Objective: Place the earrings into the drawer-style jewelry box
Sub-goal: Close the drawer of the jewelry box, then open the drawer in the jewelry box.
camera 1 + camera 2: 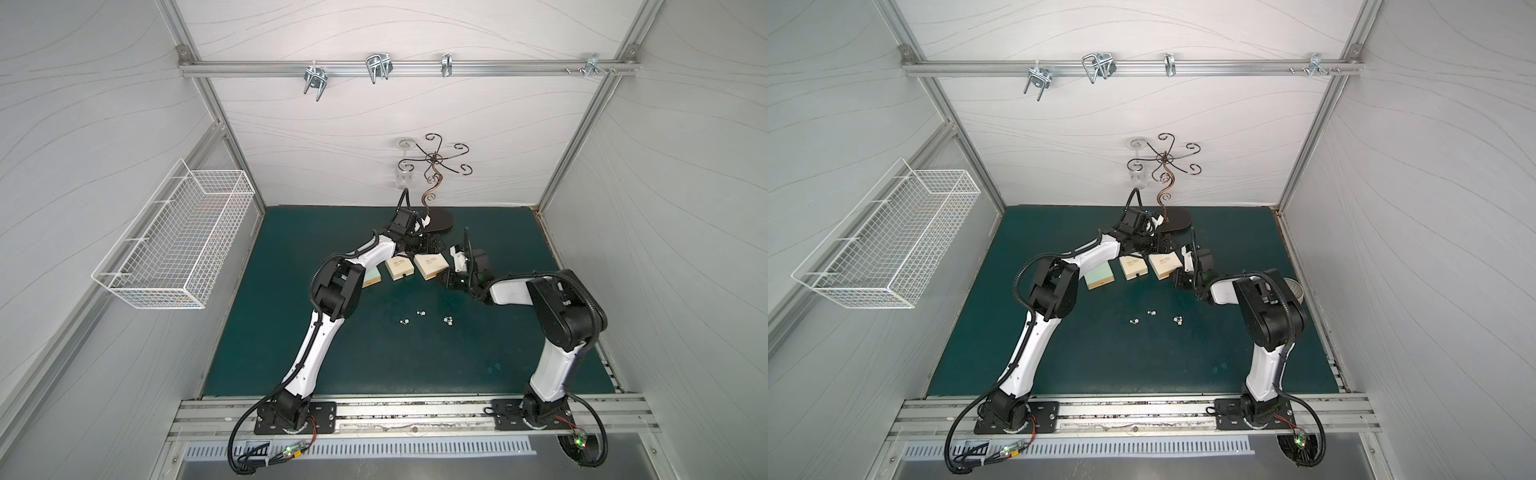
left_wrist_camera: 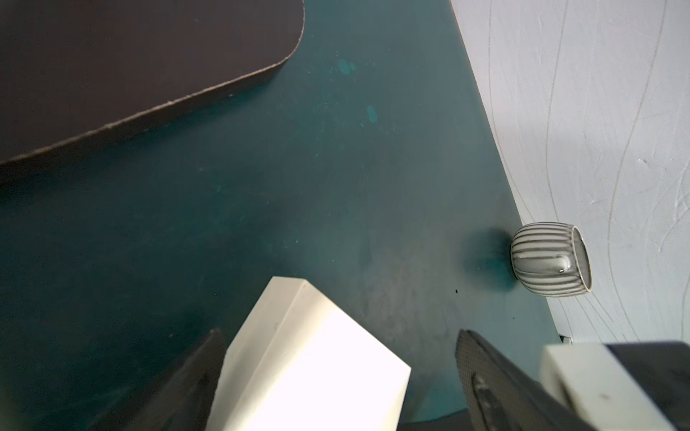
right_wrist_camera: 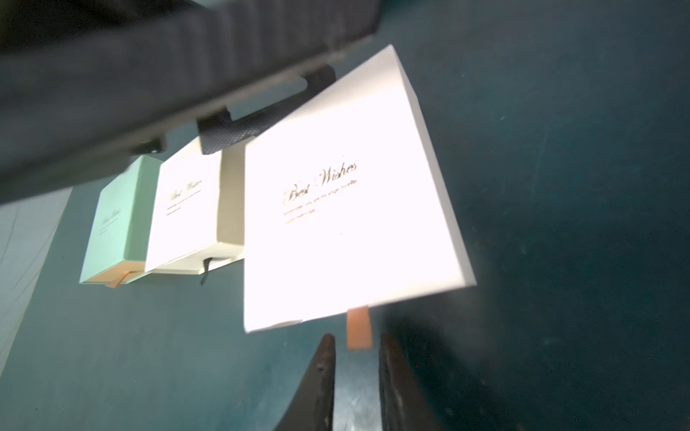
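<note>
Several tiny silvery earrings [image 1: 420, 311] [image 1: 1151, 312] lie in small pairs on the green mat, nearer the front than the boxes. A cream drawer-style jewelry box [image 1: 432, 266] [image 1: 1165, 264] [image 3: 347, 209] marked "Best Wishes" sits rightmost in a row of three, its drawer closed. My left gripper [image 2: 339, 332] [image 1: 432, 245] is open and straddles the far end of this box [image 2: 298, 365]; one finger is apart from it. My right gripper [image 3: 354, 337] [image 1: 443, 280] stands at the box's front, jaws slightly open. The tip of the orange pull tab [image 3: 359, 330] lies between its fingertips, not pinched.
A second cream box [image 1: 399, 268] and a mint-green box [image 1: 1099, 276] stand left of it, each with a pull tab. A dark-based wire jewelry stand [image 1: 438, 220] rises behind the boxes. A striped cup [image 2: 549, 259] sits by the right wall. A wire basket [image 1: 174, 245] hangs on the left wall.
</note>
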